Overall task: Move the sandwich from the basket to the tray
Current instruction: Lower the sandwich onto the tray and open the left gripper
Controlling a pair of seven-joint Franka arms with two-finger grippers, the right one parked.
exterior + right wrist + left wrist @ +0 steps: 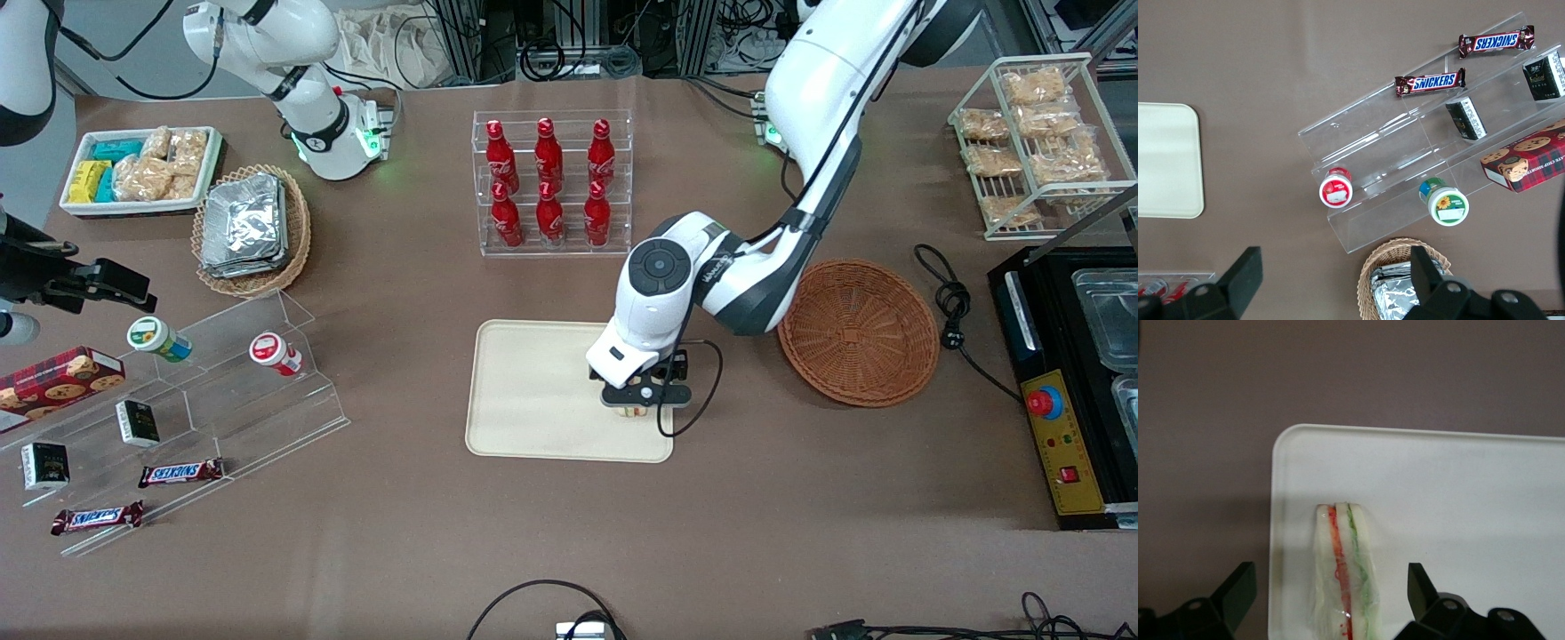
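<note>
The sandwich (1343,580), a pale wedge with red and green filling lines, rests on the cream tray (1458,493) close to one of its edges. My left gripper (1330,579) is open directly above it, one black finger (1238,590) on each side with a clear gap to the bread. In the front view the gripper (636,404) hangs well above the tray (533,391) at its edge nearest the basket, and only a sliver of sandwich (633,412) shows beneath it. The reddish-brown wicker basket (858,331) stands beside the tray, toward the working arm's end, with nothing in it.
A clear rack of red bottles (551,182) stands farther from the front camera than the tray. A black appliance (1067,382) and a coiled cable (951,302) sit past the basket. An acrylic stepped stand (222,391) and a foil-packet basket (252,229) lie toward the parked arm's end.
</note>
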